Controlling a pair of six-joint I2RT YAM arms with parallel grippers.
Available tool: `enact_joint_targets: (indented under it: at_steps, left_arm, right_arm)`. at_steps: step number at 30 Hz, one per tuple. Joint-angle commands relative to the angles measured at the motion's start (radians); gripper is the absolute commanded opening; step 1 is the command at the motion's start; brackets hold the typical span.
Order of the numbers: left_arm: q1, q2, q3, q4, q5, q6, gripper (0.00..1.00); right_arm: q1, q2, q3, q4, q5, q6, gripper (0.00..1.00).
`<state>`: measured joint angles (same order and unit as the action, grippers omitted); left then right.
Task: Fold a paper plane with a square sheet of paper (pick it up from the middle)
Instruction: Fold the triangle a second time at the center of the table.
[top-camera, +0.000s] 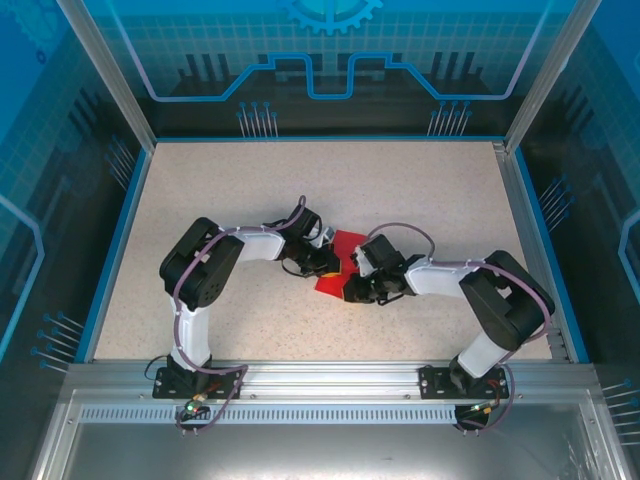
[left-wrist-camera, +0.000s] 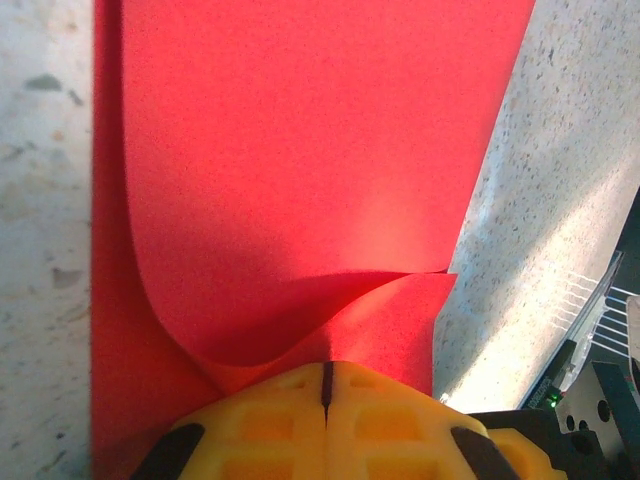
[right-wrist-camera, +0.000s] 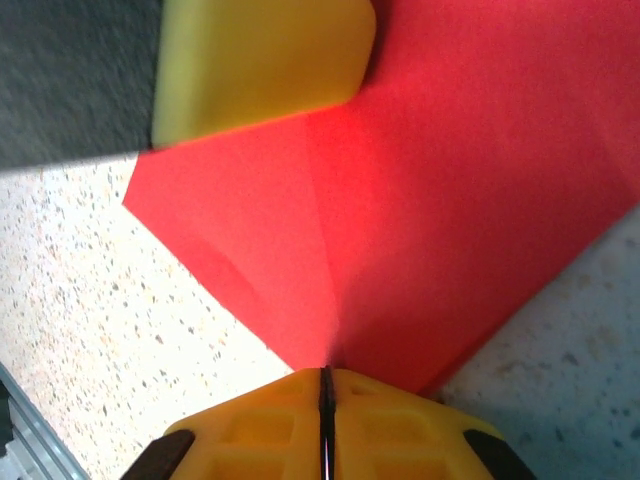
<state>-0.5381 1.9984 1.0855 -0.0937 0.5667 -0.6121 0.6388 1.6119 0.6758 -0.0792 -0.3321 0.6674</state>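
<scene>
1. Right jaws: slightly open at a corner of the square sheet of thin bright red paper (right-wrist-camera: 450, 200).
2. Sheet: you find it mid-bench between both arms, long axis running near-to-far.
3. Left jaws: pinched closed on its curling left edge.
4. Speckled beige bench (top-camera: 420, 190): no legible writing.

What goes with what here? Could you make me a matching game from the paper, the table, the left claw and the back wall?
Things:
A square sheet of paper
B table
C left gripper
D back wall

Descriptions:
1 speckled beige
2 blue
3 red
4 yellow, shut on the paper

Pairs: A-3, B-1, C-4, D-2
</scene>
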Motion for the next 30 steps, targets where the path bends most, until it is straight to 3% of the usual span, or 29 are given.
enact_joint_targets:
  at_steps: [1, 11, 20, 30]
  left_arm:
    - [0.004, 0.111, -0.041, -0.138, -0.177, 0.036, 0.05]
    - [0.005, 0.106, -0.048, -0.137, -0.168, 0.037, 0.05]
    - [0.006, 0.100, -0.059, -0.129, -0.162, 0.039, 0.05]
    - [0.018, 0.102, -0.067, -0.124, -0.158, 0.043, 0.05]
  right_arm:
    - [-0.004, -0.038, -0.048, -0.117, -0.043, 0.030, 0.10]
    - [-0.056, -0.030, 0.077, 0.038, -0.111, 0.135, 0.10]
    - [-0.075, 0.124, 0.156, 0.030, -0.104, 0.088, 0.10]
    - [-0.083, 0.197, 0.115, -0.011, -0.081, 0.027, 0.10]
